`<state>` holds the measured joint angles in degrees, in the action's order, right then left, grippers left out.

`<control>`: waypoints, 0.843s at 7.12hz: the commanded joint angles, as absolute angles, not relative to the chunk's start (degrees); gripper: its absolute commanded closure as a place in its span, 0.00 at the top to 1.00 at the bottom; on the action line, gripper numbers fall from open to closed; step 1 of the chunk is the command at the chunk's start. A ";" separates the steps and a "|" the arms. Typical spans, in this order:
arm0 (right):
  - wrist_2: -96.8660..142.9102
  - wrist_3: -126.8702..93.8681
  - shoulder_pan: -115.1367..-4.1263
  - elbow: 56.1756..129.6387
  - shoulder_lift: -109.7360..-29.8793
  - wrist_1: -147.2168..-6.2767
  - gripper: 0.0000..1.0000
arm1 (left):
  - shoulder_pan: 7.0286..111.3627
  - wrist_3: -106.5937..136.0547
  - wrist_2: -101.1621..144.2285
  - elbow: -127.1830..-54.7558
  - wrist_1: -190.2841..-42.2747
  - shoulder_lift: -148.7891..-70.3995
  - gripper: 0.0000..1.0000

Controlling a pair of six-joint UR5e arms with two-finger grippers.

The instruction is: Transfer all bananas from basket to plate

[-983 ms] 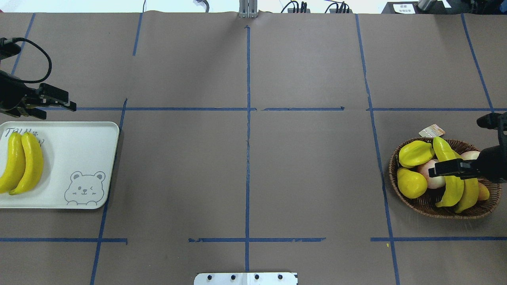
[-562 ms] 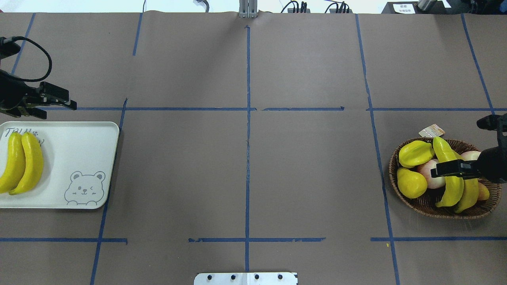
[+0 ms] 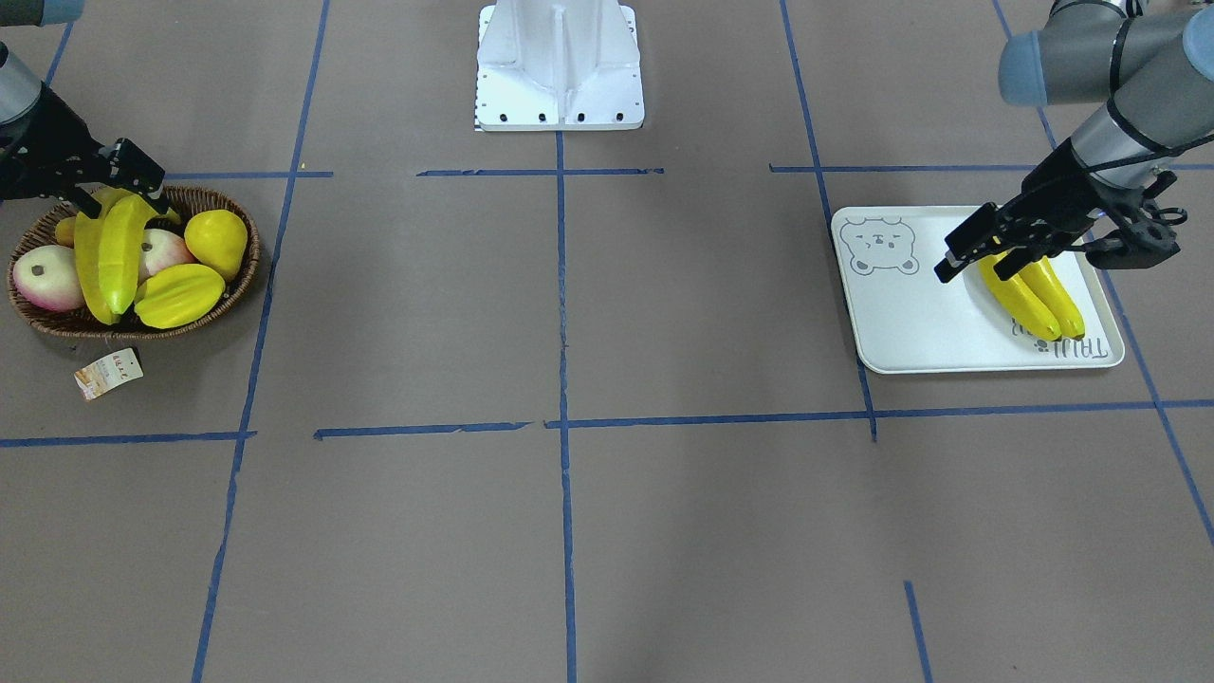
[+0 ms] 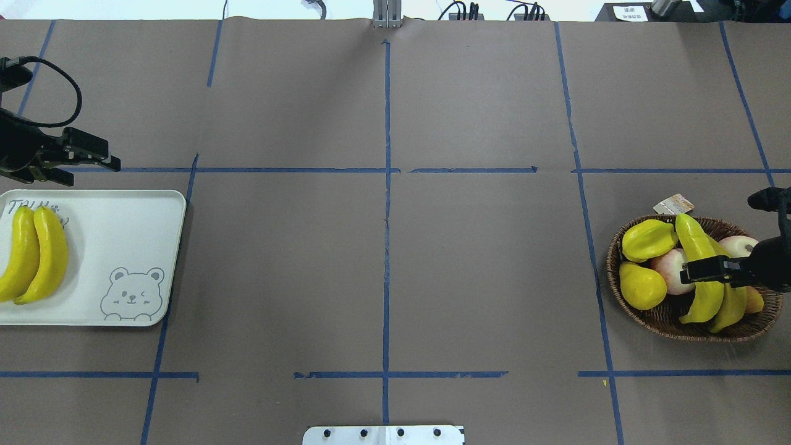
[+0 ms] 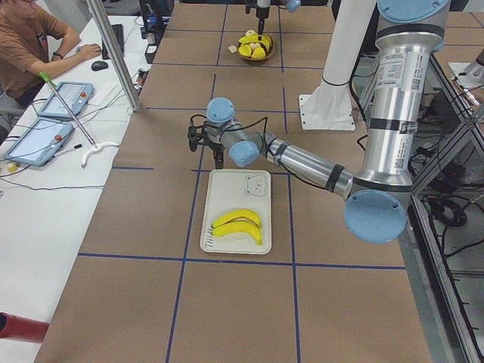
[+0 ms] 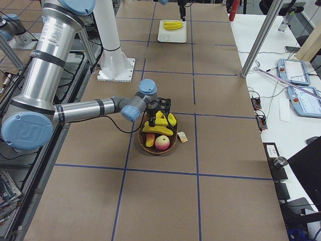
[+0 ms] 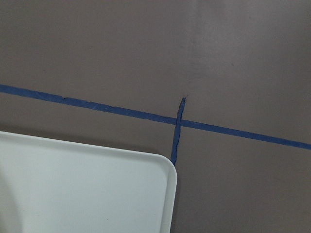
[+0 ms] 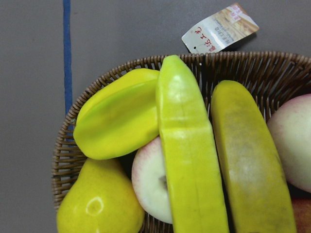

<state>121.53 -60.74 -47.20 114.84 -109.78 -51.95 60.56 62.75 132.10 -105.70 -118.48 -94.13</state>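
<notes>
Two yellow bananas (image 4: 697,241) (image 8: 189,160) lie in the brown wicker basket (image 4: 642,315) (image 3: 242,270) at the table's right end, on top of other fruit. My right gripper (image 4: 689,272) (image 3: 152,194) hangs just over their middle, open and holding nothing. Two more bananas (image 4: 49,253) (image 3: 1029,294) lie side by side on the pale plate (image 4: 123,235) (image 3: 910,313) with the bear print at the left end. My left gripper (image 4: 93,174) (image 3: 953,268) hovers open and empty beyond the plate's far edge.
The basket also holds a starfruit (image 4: 646,240), a yellow pear (image 4: 642,285) and pink-white apples (image 4: 670,269). A paper tag (image 4: 673,204) lies beside the basket. The robot base (image 3: 560,66) stands at the table's middle edge. A seated person (image 5: 30,45) works at the side desk.
My right gripper has shifted slightly toward the robot and lower over the basket's bananas. The left arm has barely moved.
</notes>
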 commanded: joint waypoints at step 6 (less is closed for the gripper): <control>121.55 -60.38 -45.97 114.26 -109.34 -51.94 0.44 | 60.56 62.75 132.01 -105.73 -118.48 -94.13 0.99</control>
